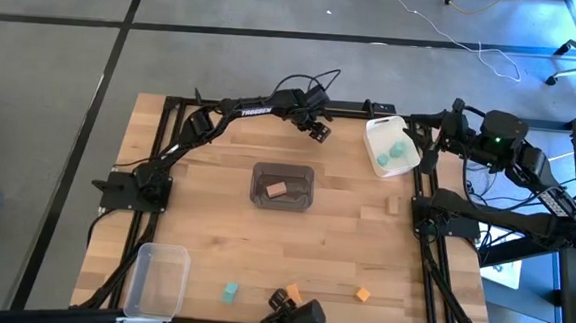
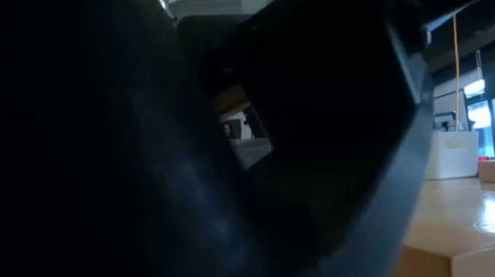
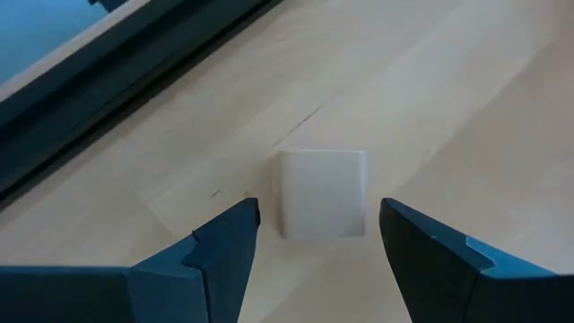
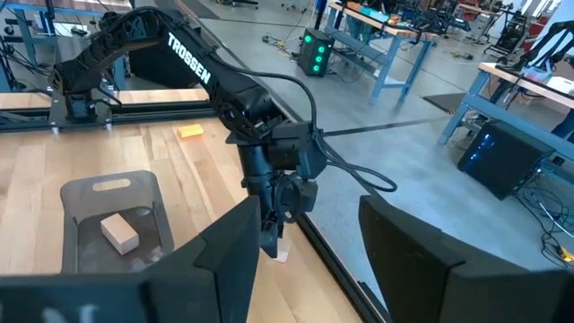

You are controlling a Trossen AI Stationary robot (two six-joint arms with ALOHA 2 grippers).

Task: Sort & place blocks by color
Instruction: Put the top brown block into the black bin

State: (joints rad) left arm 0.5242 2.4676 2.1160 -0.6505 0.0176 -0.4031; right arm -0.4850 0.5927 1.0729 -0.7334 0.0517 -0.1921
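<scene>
A pale bare-wood block (image 3: 323, 193) lies flat on the table near the far edge. My left gripper (image 3: 318, 224) is open and slants down over it (image 1: 319, 133), one finger on either side, gaps showing on both sides. The right wrist view shows that gripper (image 4: 278, 235) just above the block (image 4: 283, 256). A tan block (image 1: 276, 189) lies in the dark grey bin (image 1: 281, 203). Teal blocks (image 1: 399, 150) lie in the white bin (image 1: 375, 137). A teal block (image 1: 230, 292) and two orange blocks (image 1: 293, 291) (image 1: 363, 294) lie near the front edge. My right gripper (image 4: 305, 260) waits open at the far right.
A clear bin (image 1: 158, 279) stands at the near left corner. The black frame rail (image 3: 108, 81) runs along the table's far edge just beyond the pale block. Another tan block (image 1: 395, 203) lies right of the grey bin. A dark shape close to the lens fills most of the low view.
</scene>
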